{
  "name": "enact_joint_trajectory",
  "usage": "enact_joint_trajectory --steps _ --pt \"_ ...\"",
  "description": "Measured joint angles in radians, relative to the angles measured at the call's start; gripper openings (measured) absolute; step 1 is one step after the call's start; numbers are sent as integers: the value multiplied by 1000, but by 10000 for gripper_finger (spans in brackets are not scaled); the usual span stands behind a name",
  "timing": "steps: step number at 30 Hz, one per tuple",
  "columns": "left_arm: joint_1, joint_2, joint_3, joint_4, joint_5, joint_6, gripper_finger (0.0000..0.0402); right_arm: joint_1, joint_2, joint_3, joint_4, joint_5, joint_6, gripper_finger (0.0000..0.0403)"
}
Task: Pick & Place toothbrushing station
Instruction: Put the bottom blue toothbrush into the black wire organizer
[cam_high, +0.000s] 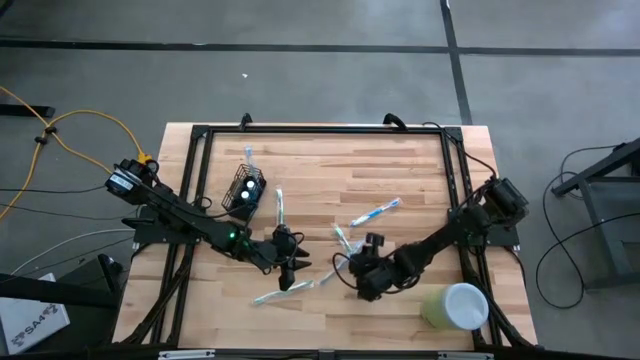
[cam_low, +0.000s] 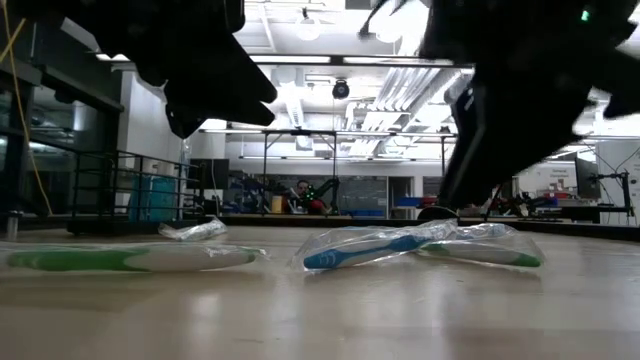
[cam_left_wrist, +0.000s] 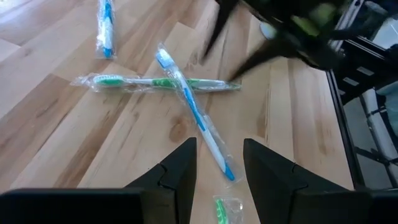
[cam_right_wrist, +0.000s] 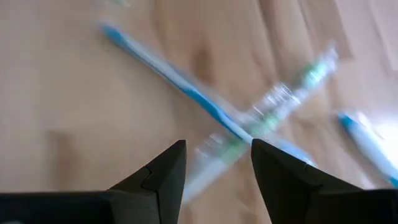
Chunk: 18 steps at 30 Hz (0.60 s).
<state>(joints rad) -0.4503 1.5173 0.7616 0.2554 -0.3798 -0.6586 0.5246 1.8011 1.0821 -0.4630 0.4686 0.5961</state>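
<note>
The black wire-mesh toothbrushing station (cam_high: 245, 190) stands upright near the far left of the pale plank worktop (cam_high: 400, 165), with what looks like one wrapped brush poking out of it — so the task seems barely begun. Most of the toothbrushes lie loose: a green one (cam_high: 279, 207) beside the station, a blue one (cam_high: 378, 212) toward the middle, and a crossed blue-and-green pair (cam_left_wrist: 186, 93) in crinkly clear sleeves. The left end effector (cam_high: 291, 268) hovers low over the near-centre with its fingers apart and nothing between them; the right end effector (cam_high: 362, 283) is close by, also spread and empty, above that crossed pair. A smooth pale green cup (cam_high: 455, 306) with a white inside sits well apart at the near right. By my judgement, nearly every brush remains to be moved.
</note>
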Motion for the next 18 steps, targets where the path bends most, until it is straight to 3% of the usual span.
enact_joint_trajectory --steps 5,18 --pt "-5 0 0 0 2 0 128 -20 0 0 -100 -22 -71 173" --pt "-7 0 0 0 11 4 128 -44 0 26 -68 -80 -302 173"
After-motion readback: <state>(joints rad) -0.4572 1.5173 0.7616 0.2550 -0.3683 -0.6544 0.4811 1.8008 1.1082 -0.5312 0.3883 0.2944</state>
